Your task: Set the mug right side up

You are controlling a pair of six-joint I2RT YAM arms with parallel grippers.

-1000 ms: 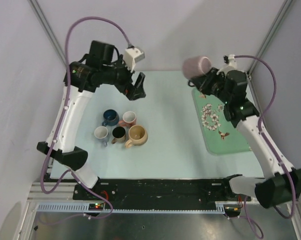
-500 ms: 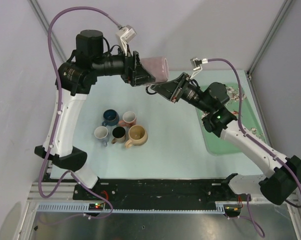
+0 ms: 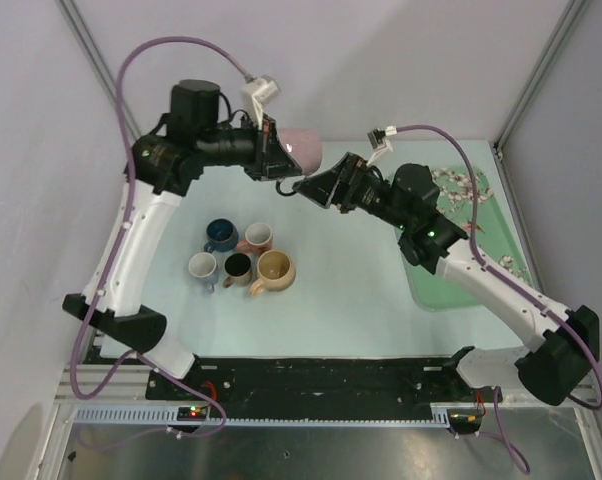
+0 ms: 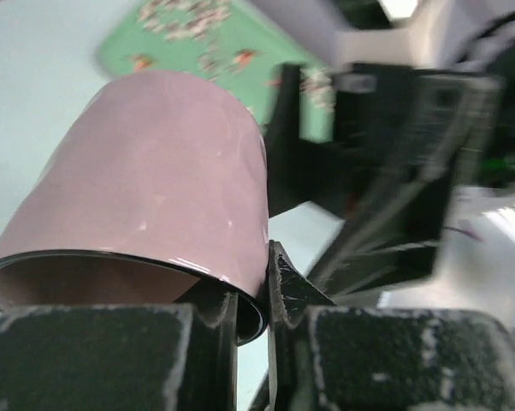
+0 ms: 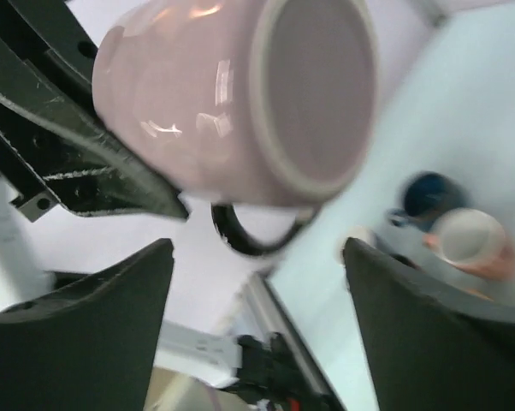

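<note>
Hanging sideways above the middle of the far edge, the pink mug [image 3: 303, 149] was clamped by its rim in the left gripper [image 4: 253, 301], seemingly for re-orienting, while the right gripper [image 5: 257, 308] was spread wide and empty, facing its base.

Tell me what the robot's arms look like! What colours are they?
The left arm and right arm are white with chunky black joints. A purple cable loops along each. Their fingers are black, and a green light glows on the right arm.
</note>
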